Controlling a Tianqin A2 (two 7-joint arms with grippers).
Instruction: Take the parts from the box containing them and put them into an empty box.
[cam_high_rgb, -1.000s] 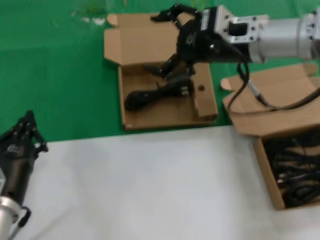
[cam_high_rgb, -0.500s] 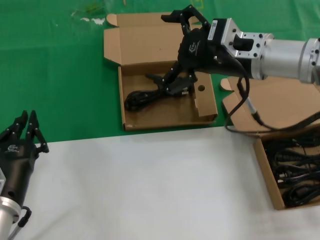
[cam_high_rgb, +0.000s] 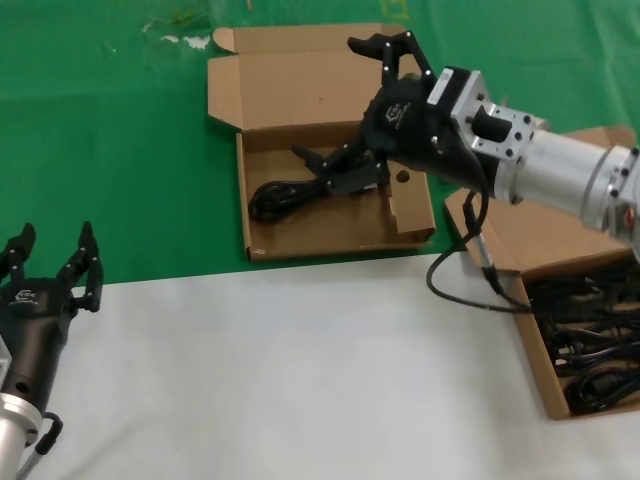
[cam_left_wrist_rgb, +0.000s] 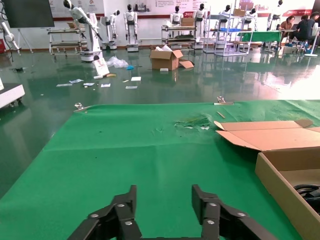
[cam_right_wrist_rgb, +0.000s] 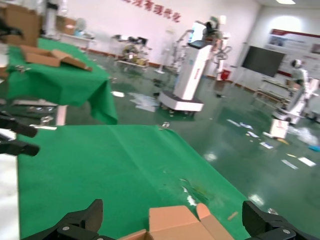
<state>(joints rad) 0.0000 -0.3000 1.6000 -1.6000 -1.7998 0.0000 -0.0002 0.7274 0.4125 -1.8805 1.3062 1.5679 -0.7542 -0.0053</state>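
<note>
A single power cable (cam_high_rgb: 300, 188) is seen lying on the floor of the holed box (cam_high_rgb: 330, 215), whose punched hole shows in the right side panel. The right gripper (cam_high_rgb: 362, 105), fingers spread wide and holding nothing, has been drawn back toward the right since a second ago. The left gripper (cam_high_rgb: 50, 268), parked at the near left edge, is now spread open where it was pinched before. The remaining cables (cam_high_rgb: 590, 345) are left heaped in the plain-lidded box (cam_high_rgb: 535, 355), which is cut off at the right edge. Green cloth (cam_high_rgb: 110, 150) is laid beyond a white tabletop (cam_high_rgb: 300, 370); a hall with robots is shown behind
</note>
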